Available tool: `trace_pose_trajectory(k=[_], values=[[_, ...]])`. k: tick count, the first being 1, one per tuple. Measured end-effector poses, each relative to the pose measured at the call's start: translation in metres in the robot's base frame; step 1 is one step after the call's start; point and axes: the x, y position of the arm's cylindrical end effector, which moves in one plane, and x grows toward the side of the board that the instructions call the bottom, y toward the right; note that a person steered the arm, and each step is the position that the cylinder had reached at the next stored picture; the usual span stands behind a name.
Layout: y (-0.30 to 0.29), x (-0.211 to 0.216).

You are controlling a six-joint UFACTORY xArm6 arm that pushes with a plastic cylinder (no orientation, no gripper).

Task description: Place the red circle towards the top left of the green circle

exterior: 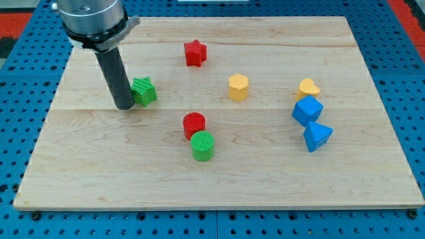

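Observation:
The red circle [194,124] sits near the board's middle, touching the green circle [202,146] on its upper left side. My tip [125,106] stands on the board at the view's left, far left of both circles. It is right beside the green star [143,90], on that block's left side, touching or nearly touching it.
A red star [194,53] lies near the view's top. A yellow hexagon [238,87] is right of centre. At the right are a yellow heart [307,88], a blue cube [307,111] and a blue triangle [317,136], close together. The wooden board [80,172] lies on a blue pegboard.

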Motion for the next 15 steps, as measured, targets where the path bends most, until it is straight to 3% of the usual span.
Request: trace_pose_trajectory(k=[2,3,4,5,7,9,11,12,15], values=[[0.006,0.027],[0.006,0.081],[0.024,0.094],[0.095,0.037],[0.115,0.017],[0.141,-0.044],[0.180,-0.042],[0.183,-0.006],[0.155,0.013]])
